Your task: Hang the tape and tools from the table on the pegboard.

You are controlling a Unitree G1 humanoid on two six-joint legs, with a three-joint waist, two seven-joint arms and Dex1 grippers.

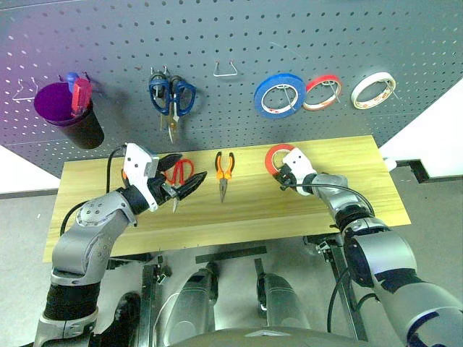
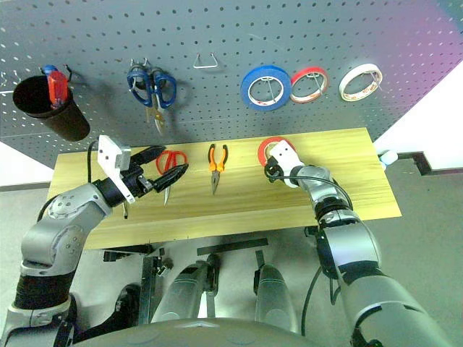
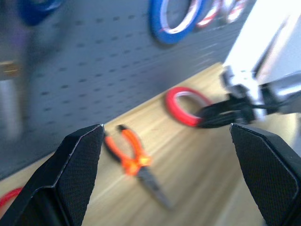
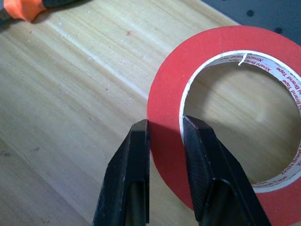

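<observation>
The red tape [image 4: 211,47] is a ring at the back of the wooden table [image 1: 289,210], below the pegboard [image 1: 217,36]. My right gripper [image 4: 165,129] is shut on its band, one finger outside the ring and one inside. My left gripper [image 1: 184,173] hovers open over the table's left part, with nothing between its fingers. The red-handled scissors [image 2: 171,160] lie just behind it, partly hidden. The orange-and-black pliers [image 1: 224,168] lie flat between the two grippers.
On the pegboard hang blue-handled scissors [image 1: 172,94], a blue roll [image 1: 279,95], a thin red ring [image 1: 322,92] and a cream roll [image 1: 373,90]. A bare wire hook [image 1: 226,70] sits between scissors and rolls. A dark cup [image 1: 69,112] hangs at the left.
</observation>
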